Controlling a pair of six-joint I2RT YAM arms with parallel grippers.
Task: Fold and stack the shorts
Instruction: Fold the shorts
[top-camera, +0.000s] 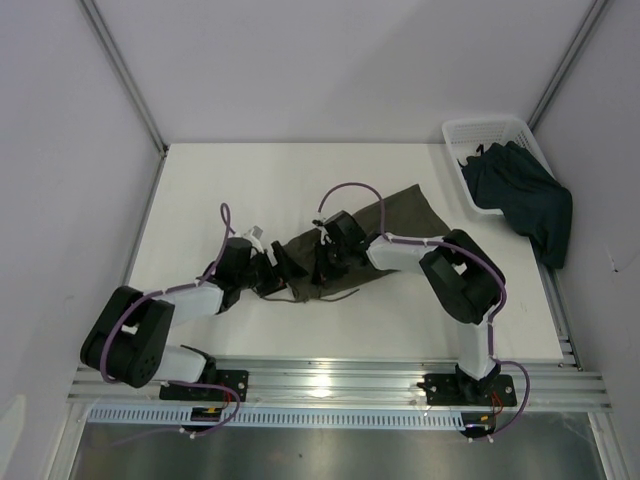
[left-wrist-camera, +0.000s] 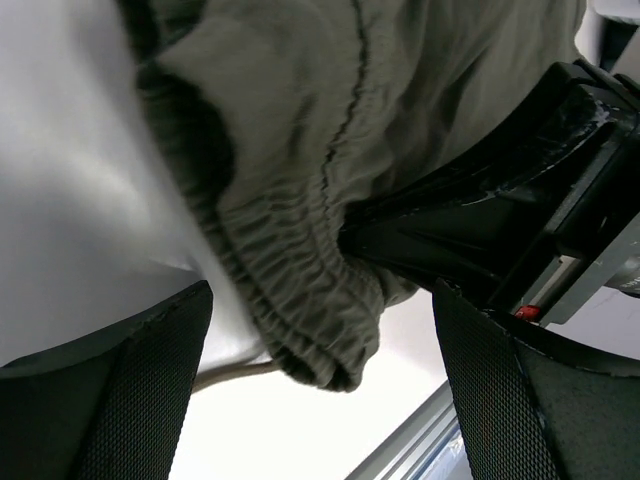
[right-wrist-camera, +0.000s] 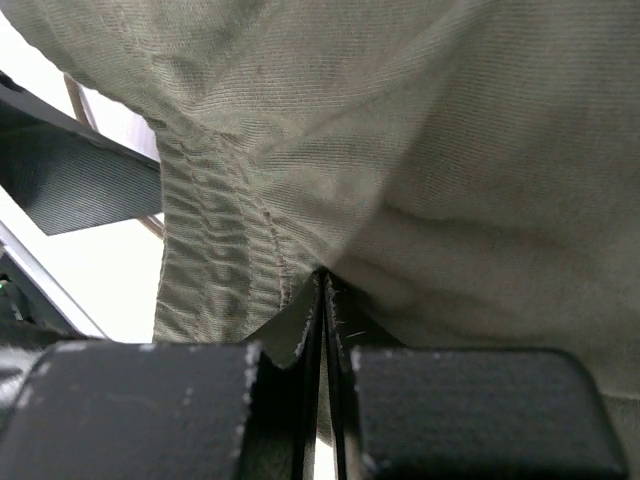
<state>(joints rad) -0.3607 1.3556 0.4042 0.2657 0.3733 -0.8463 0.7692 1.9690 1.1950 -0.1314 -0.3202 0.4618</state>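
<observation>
Olive-green shorts (top-camera: 400, 215) lie across the middle of the table (top-camera: 230, 180). One leg is spread flat toward 1 o'clock and the waist end is bunched at 7 o'clock, where both arms meet. The right end effector (right-wrist-camera: 322, 345) is clamped on a pinch of cloth just beside the waistband seam, with fabric squeezed between its pads. It probably anchors or lifts this edge so a fold can start.

At its 9 o'clock the left end effector (left-wrist-camera: 322, 400) stands wide. Its textured fingers (left-wrist-camera: 120, 400) sit either side of the elastic waistband (left-wrist-camera: 300, 300) without touching it. This looks like lining up for a second hold, since limp cloth needs two hold points to fold evenly.

The fabric is thin, matte and finely ribbed. The waistband is puckered, with stitched rows, so it is thicker and should be firmer to clamp. A brown drawcord (left-wrist-camera: 235, 372) trails beneath it.

Dark navy-teal shorts (top-camera: 525, 200) hang crumpled over the rim of the white mesh basket (top-camera: 462, 130) at the table's 2 o'clock corner. They are not yet folded and lie well apart from both arms.
</observation>
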